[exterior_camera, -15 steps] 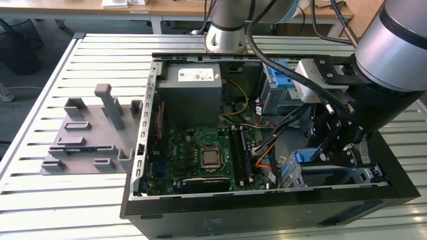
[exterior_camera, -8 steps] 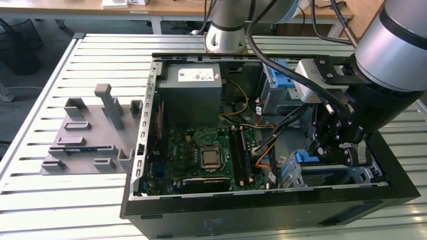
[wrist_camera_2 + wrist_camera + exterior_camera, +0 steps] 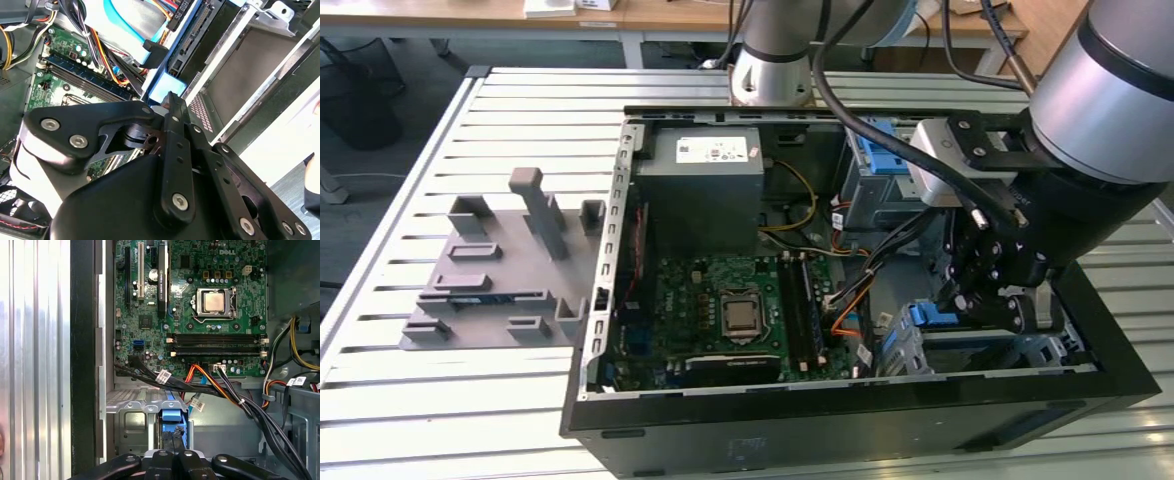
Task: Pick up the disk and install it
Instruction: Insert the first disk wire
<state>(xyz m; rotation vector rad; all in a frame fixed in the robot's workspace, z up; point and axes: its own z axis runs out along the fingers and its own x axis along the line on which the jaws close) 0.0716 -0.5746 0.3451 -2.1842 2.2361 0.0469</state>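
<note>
The gripper (image 3: 173, 437), nearly closed, is pinching the disk (image 3: 172, 415) by its blue carrier in the drive bay (image 3: 131, 417) at the exterior view's lower right, probably risking tilting, jamming there, or snagging the cables (image 3: 225, 392) just beside.

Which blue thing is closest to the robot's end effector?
The blue piece right beside the end effector; the other blue frame sits farther away.

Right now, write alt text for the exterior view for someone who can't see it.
A robot arm reaches down into an open computer case, its end low over the blue-framed disk on the exterior view's right. The green motherboard lies exposed, and a grey fixture sits on the slatted table at the exterior view's left.
</note>
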